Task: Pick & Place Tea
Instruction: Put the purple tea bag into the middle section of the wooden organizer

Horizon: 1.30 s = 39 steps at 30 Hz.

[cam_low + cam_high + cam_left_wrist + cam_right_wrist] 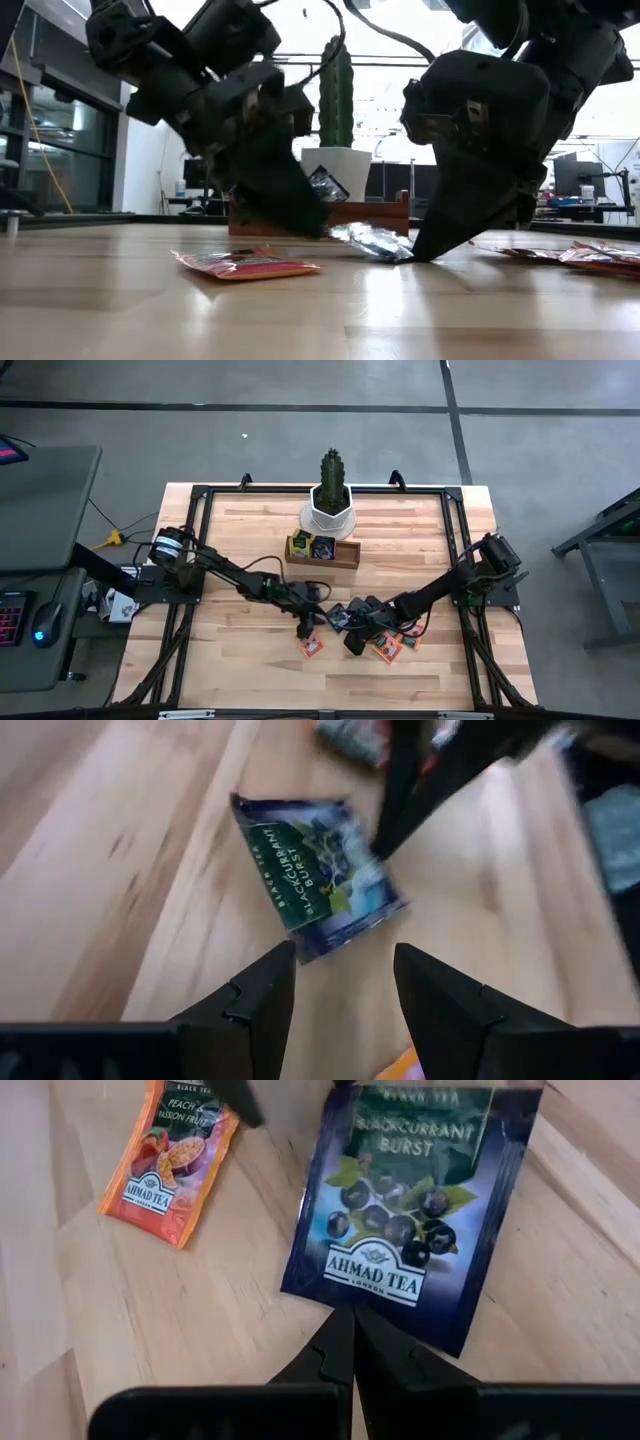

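My left hand (345, 980) fingers apart over a dark blue blackcurrant sachet (318, 870) tilted up off the bench (260, 680), my right hand (352, 1330) pinched together holding its edge, its wrist view showing an orange peach sachet (168, 1160) beside it.

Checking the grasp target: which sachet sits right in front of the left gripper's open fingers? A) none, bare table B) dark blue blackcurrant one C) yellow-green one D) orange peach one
B: in the left wrist view the dark blue blackcurrant sachet is held tilted up just ahead of the left gripper, whose fingers stand apart; the shut right gripper holds the same sachet's edge.
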Tool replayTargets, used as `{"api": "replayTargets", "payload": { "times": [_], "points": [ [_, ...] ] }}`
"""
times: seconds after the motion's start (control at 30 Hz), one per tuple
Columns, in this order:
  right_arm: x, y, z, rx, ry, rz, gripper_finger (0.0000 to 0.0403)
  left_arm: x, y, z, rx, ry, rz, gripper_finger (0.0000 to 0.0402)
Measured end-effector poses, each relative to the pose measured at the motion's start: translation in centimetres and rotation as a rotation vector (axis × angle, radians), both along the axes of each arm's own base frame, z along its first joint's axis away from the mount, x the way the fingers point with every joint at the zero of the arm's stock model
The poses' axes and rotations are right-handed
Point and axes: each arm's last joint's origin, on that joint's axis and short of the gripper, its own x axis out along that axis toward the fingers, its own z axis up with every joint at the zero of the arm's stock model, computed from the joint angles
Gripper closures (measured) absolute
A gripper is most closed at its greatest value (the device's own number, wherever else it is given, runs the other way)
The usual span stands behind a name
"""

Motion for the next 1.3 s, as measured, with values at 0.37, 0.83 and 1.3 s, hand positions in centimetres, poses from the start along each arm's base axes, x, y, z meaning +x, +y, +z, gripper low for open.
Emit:
{"api": "replayTargets", "payload": {
  "times": [0.37, 0.83, 1.3],
  "points": [
    [-0.1, 0.0, -0.1, -0.007, 0.009, 0.003, 0.0403, -0.2, 0.2, -0.4, -0.022, 0.047, 0.063, 0.0231],
    [-0.1, 0.0, -0.2, -0.023, 0.006, 0.002, 0.0403, 0.7, 0.0, -0.2, -0.120, -0.011, 0.109, 0.0231],
    [0.0, 0.0, -0.1, -0.026, -0.007, 0.000, 0.0403, 2.4, 0.5, 1.0, -0.129, -0.050, 0.133, 0.0233]
  ]
}}
